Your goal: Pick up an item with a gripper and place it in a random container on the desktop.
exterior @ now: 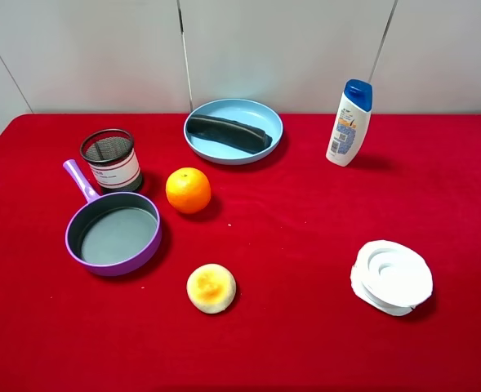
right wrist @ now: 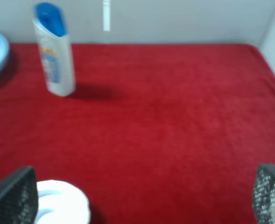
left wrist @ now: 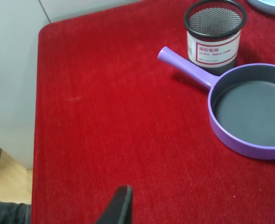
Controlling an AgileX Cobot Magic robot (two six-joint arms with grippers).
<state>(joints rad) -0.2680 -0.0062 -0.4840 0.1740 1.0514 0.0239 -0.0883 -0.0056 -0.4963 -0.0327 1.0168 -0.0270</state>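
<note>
Case (exterior: 228, 133): lies inside blue plate (exterior: 264, 114); looks soft, light, matte; grab mid-length.
Right gripper (right wrist: 142, 198): fingers wide apart, empty.
Left gripper (left wrist: 116, 210): cannot tell.

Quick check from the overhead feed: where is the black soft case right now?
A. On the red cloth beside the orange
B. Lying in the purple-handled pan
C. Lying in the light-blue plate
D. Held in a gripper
C: in the exterior high view the black soft case lies inside the light-blue plate at the back of the table, with no gripper near it; the purple-handled pan holds nothing.
</note>
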